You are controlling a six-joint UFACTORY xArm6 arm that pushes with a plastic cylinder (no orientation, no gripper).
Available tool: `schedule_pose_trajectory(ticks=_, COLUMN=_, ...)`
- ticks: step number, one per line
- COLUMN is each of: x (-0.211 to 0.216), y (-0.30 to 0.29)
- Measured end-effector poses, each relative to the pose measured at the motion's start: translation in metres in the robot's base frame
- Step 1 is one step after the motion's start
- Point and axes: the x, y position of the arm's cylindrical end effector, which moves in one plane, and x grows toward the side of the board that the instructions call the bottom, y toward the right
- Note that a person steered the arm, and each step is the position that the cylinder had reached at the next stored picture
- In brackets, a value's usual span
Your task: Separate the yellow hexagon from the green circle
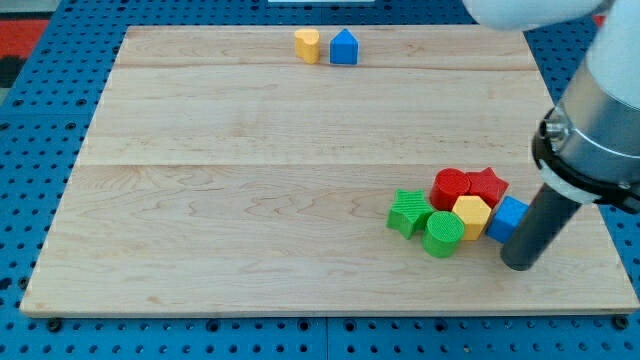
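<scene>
The yellow hexagon (471, 215) lies in a tight cluster at the view's lower right of the wooden board (250, 180). The green circle (443, 233) touches it at its lower left. A green star (410, 212) sits to the left of them. A red circle (452, 186) and a red star (487, 185) lie just above. A blue block (508, 219) touches the hexagon's right side. My tip (521, 262) stands just below and right of the blue block, close to it.
A yellow block (307, 45) and a blue house-shaped block (344, 47) sit side by side at the board's top edge. The arm's body (595, 130) hangs over the board's right side. Blue perforated matting surrounds the board.
</scene>
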Motion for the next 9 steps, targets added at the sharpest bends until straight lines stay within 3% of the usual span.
schedule_pose_trajectory(ticks=2, x=-0.013, y=-0.027)
schedule_pose_trajectory(ticks=4, x=-0.091, y=-0.088)
schedule_pose_trajectory(ticks=6, x=-0.040, y=-0.002)
schedule_pose_trajectory(ticks=9, x=-0.014, y=-0.081)
